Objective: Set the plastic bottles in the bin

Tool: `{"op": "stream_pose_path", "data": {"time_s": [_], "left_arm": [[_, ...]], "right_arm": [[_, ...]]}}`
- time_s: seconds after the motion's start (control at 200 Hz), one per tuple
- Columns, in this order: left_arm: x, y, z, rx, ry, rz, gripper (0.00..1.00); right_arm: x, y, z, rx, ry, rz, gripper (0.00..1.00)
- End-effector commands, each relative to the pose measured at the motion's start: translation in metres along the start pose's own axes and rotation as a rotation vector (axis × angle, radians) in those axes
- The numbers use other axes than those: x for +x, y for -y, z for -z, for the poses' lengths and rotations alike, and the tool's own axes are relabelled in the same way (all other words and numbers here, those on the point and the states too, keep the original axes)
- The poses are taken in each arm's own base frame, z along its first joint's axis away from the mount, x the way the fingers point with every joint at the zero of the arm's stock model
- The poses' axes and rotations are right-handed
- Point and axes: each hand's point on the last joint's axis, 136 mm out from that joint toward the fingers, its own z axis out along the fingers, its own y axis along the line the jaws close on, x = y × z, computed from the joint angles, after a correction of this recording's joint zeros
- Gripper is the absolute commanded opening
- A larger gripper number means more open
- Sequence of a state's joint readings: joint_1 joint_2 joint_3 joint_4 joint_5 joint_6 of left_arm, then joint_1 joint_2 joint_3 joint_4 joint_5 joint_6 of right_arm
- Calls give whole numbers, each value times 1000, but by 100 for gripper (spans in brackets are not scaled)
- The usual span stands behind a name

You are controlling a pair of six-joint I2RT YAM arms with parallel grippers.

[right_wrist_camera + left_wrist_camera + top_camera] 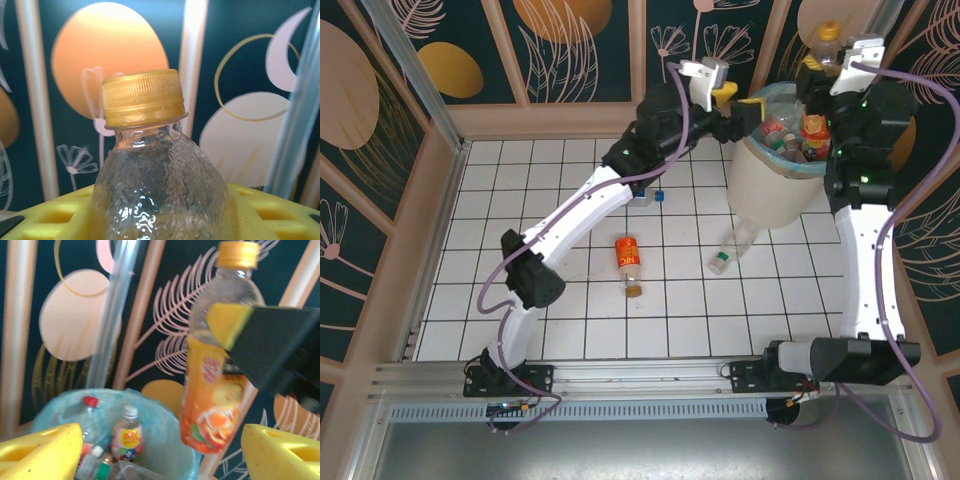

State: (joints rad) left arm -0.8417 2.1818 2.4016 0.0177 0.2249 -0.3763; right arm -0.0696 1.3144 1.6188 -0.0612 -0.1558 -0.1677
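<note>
The clear plastic bottle with a yellow cap and an orange fruit label [215, 390] is upright in the air, at the far right edge of the bin and higher than its rim. The right gripper [830, 58] is clamped on it. In the right wrist view the clear shoulder of this bottle [160, 190] sits between the two yellow fingers [270, 212]. In the left wrist view one yellow pad [227, 322] presses on the bottle just under the neck.

The large round cream-white bin [770, 185] stands on the far right part of the table, and a light turquoise bag is folded over its rim [165, 415]. Several bottles already lie inside it, among them a bottle with a red cap [90, 415] and a small bottle with a white cap and a pink and yellow label [129, 435].

Two bottles lie on their sides on the table. A bottle with an orange label [630, 262] is near the middle. A clear bottle with some green at its neck [733, 245] is just in front of the bin.

The left gripper [728, 102] hovers at the left rim of the bin. Its yellow fingers [40, 450] stand apart and nothing is between them.

The table is covered with white square tiles [520, 200]. Dark teal wall panels with leaf and circle drawings [580, 40] surround it.
</note>
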Motion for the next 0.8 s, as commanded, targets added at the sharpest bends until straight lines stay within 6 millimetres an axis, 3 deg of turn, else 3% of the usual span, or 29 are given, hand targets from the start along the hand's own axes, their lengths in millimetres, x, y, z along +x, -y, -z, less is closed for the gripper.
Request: {"op": "stream_pose_path", "data": {"time_s": [0.0, 0.115, 0.315, 0.53, 0.671, 0.796], "left_arm": [[5, 15, -5, 79, -15, 44, 83], [20, 8, -8, 65, -37, 41, 83], [32, 0, -8, 39, -60, 13, 83], [50, -8, -9, 18, -99, 12, 83], [57, -13, -6, -2, -120, -3, 84], [64, -17, -4, -18, -131, -17, 84]], "right_arm": [[12, 10, -8, -15, -36, -30, 39], [32, 14, -16, -24, -75, -44, 38], [48, 12, -23, -43, -99, -49, 38], [85, 47, -37, 43, -153, -78, 41], [117, 59, -50, 52, -218, -109, 49], [145, 54, -60, 14, -284, -145, 62]]}}
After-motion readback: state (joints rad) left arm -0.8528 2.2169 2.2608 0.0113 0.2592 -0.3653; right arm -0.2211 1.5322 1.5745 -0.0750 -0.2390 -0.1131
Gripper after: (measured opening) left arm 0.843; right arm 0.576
